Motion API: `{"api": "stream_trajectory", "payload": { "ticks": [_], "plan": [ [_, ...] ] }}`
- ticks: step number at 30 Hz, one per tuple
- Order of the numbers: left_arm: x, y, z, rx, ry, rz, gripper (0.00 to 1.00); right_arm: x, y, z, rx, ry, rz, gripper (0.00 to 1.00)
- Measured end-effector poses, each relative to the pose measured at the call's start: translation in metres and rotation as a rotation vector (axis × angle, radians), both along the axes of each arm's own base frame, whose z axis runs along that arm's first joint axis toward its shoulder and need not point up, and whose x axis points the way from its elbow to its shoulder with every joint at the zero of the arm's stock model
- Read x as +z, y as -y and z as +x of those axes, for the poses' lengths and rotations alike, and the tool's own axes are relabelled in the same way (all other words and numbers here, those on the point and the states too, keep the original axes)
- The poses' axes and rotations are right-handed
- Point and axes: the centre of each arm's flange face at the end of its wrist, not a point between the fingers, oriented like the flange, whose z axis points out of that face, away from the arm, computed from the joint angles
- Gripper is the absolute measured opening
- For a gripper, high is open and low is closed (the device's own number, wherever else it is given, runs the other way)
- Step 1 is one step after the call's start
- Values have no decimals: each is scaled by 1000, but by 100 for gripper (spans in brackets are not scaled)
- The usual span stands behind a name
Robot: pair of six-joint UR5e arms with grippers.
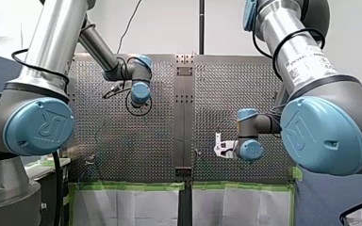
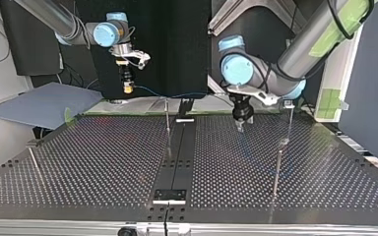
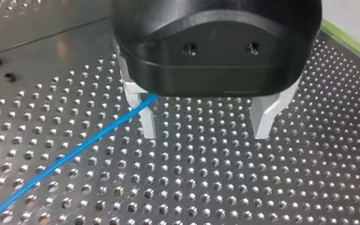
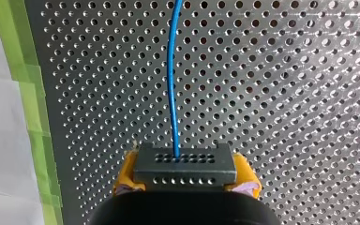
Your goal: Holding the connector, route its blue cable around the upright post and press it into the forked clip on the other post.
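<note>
The connector is pinched between my right gripper's yellow pads, at the top view's 10 o'clock. Its blue cable trails toward 3 o'clock, beside my left gripper, which is spread. Routing looks unstarted. Next I'd carry it around the post.

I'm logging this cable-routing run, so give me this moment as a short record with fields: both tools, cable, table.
Right tool: shut, yellow pads on dark grey perforated connector block
Thin blue cable: leaves the connector, runs ahead above perforated metal table
Left tool: open, metal fingers apart; cable runs up to one finger's base
</note>
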Motion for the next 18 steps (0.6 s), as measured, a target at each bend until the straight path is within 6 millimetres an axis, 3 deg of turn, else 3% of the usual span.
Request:
{"api": "stream_trajectory", "payload": {
  "ticks": [18],
  "plan": [
    [-27,6,-26,-27,-36,22,98,0,0,0,0,0,0,0]
  ]
}}
